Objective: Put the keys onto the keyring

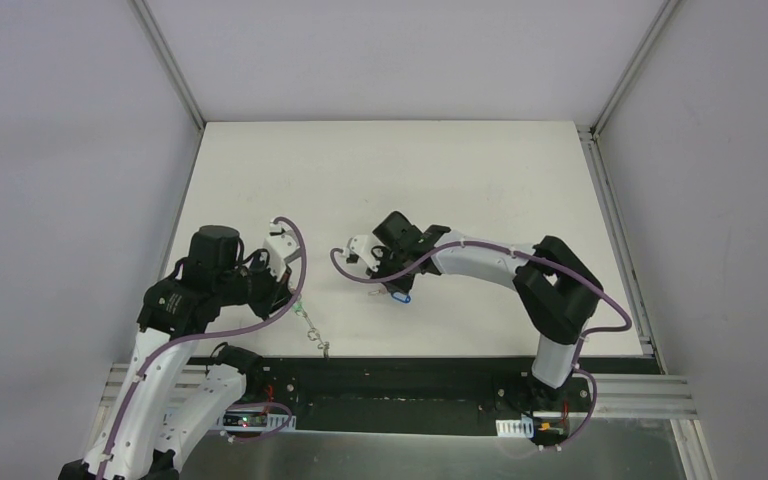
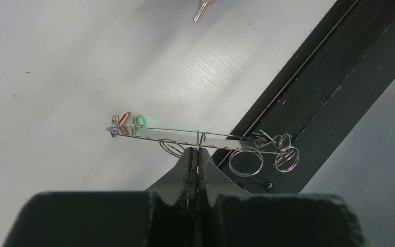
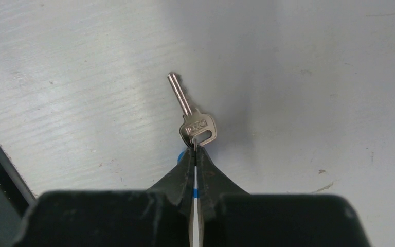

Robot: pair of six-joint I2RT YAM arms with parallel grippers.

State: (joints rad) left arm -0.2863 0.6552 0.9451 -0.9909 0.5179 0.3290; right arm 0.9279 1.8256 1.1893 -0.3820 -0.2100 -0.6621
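Over the matte white table, the left gripper is clamped on the thin grey wire keyring. The ring is seen edge-on near the front edge, with coiled loops dangling from it. The right gripper pinches a smooth silver key by its head.

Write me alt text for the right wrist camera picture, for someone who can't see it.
The right gripper, shut, pinches a silver key by the small loop at its head, with the blade pointing away over the white table. A sliver of blue tag shows in the grip.
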